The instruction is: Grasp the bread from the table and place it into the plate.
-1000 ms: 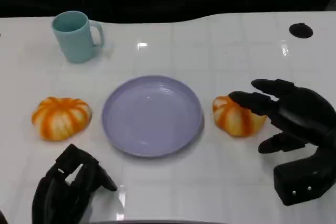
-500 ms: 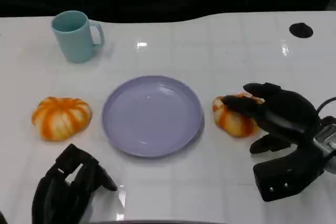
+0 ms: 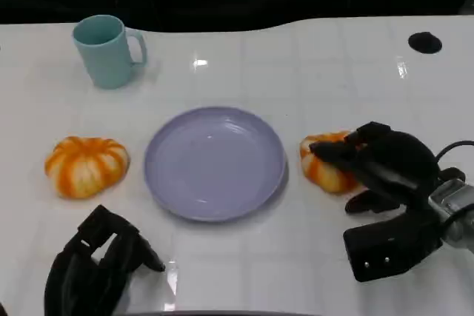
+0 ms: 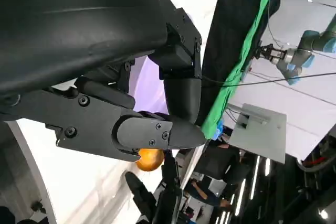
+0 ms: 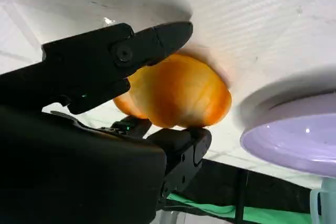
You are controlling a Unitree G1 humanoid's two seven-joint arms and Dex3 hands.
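A white table (image 3: 244,49) is being seen from above, and a purple plate (image 3: 215,162) is lying near its middle. Just to the right of the plate, apart from its rim, an orange bread with pale stripes (image 3: 324,166) is resting on the table. The right robot hand (image 3: 385,164) is being placed over this bread, and its black fingers (image 3: 337,150) are being laid across the top of the bread. In the right wrist view the bread (image 5: 176,98) is being enclosed between one finger (image 5: 118,59) on one side and another finger (image 5: 181,148) on the opposite side, with the edge of the plate (image 5: 291,135) showing just beside it; whether the fingers are pressing tightly on the bread cannot be told from the pictures, but the bread is lying on the table and the fingers are touching it. A second bread of the same kind (image 3: 87,166) is lying to the left of the plate, well apart from the first one. The left robot hand (image 3: 96,260) is being kept low near the front edge of the table, with its fingers curled inward and nothing inside them. A light blue mug (image 3: 107,50) is standing upright at the far left of the table, and a small black round thing (image 3: 424,42) is lying at the far right.
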